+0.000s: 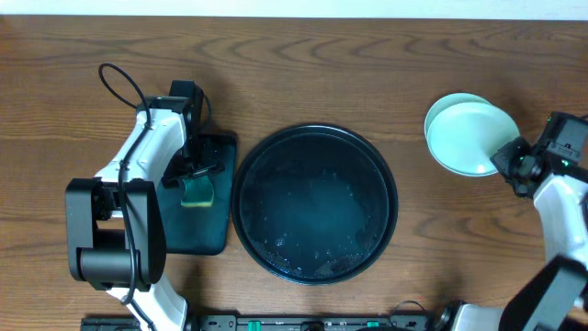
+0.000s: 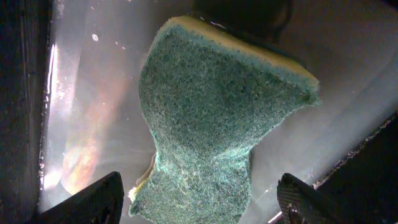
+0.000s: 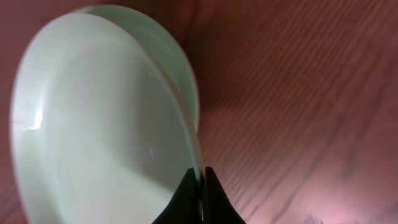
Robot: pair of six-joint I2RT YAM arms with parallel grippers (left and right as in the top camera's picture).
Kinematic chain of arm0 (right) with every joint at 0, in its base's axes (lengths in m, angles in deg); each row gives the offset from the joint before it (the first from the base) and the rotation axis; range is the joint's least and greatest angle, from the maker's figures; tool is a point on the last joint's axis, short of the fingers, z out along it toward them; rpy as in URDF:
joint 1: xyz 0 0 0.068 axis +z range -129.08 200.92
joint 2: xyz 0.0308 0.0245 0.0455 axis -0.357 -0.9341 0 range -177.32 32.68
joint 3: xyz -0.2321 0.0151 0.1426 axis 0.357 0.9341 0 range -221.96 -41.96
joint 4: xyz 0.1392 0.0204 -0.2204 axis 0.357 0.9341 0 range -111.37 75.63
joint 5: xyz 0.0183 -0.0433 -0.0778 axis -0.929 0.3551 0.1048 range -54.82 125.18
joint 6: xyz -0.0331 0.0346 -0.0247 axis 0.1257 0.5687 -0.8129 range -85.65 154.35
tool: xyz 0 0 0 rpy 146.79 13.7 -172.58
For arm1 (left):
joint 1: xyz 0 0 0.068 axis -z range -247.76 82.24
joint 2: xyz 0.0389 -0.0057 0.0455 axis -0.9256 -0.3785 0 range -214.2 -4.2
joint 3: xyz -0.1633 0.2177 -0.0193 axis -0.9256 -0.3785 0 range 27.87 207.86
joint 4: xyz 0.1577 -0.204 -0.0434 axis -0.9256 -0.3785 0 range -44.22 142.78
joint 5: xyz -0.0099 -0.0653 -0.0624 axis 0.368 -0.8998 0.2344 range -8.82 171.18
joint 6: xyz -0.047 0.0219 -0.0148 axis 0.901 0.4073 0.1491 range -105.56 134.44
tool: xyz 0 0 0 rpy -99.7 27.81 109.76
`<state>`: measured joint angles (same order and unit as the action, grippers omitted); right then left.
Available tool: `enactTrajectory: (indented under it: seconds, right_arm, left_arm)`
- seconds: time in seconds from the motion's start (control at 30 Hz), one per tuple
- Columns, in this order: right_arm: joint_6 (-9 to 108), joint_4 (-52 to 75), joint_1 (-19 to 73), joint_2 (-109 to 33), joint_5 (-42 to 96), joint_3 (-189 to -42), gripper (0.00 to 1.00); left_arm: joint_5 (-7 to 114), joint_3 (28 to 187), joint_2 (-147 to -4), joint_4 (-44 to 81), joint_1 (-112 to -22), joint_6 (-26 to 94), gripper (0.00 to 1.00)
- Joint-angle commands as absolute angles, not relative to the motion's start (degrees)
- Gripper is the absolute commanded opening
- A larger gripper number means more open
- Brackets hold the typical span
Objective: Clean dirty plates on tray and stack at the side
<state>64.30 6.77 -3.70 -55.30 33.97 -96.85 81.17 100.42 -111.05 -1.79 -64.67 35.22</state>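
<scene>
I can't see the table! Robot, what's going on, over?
Left gripper open over sponge. Right gripper shut on top plate at the side. Black tray has no plates. Nothing in the way.

a green-faced sponge (image 1: 197,192) lies on a dark-green rectangular tray (image 1: 198,232)

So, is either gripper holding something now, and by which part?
The right gripper pinches the upper mint plate by its rim; the left gripper holds nothing.

place: robotics lab bench | cues: left arm (image 1: 145,149), right arm (image 1: 562,210), wood-grain tabletop (image 1: 367,64)
</scene>
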Motion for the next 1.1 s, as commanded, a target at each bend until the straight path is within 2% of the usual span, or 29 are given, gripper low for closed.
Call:
enactTrajectory:
  seconds: [0.0,0.23,0.47,0.57,0.63,0.7,0.87,1.0,1.07]
  right_arm:
    - [64.57,3.64,-5.06,-60.81,33.18,-97.0,0.01]
    - [65.64,-3.42,-5.26,-67.69,28.59,-97.03,0.01]
    - [67.52,-7.92,-5.26,-68.13,25.44,-97.14,0.03]
    - [67.56,-7.44,-5.23,-68.13,25.42,-97.14,0.37]
    - [67.56,-6.7,-5.23,-68.0,25.42,-97.14,0.54]
    - [67.56,-5.65,-5.21,-66.89,25.24,-97.14,0.65]
    - [63.54,-5.06,-3.64,-57.25,22.84,-97.16,0.7]
    - [52.54,-4.75,-0.36,-46.1,13.9,-97.16,0.71]
    - [48.24,-2.87,1.63,-40.92,12.17,-97.16,0.99]
  left_arm:
    - [81.69,100.22,-111.0,-1.96,-64.95,35.11,0.8]
    - [81.69,100.22,-110.98,-1.96,-64.95,35.11,0.8]
    - [81.69,100.22,-111.0,-1.96,-64.95,35.09,0.8]
    - [81.69,100.22,-110.98,-1.96,-64.95,35.11,0.8]
    - [81.69,100.22,-111.0,-1.96,-64.95,35.09,0.8]
    - [81.69,100.22,-110.98,-1.96,-64.97,35.11,0.8]
    - [81.69,100.22,-110.98,-1.96,-64.95,35.11,0.8]
    - [81.69,100.22,-110.98,-1.96,-64.95,35.11,0.8]
    - [81.69,100.22,-110.98,-1.96,-64.97,35.11,0.8]
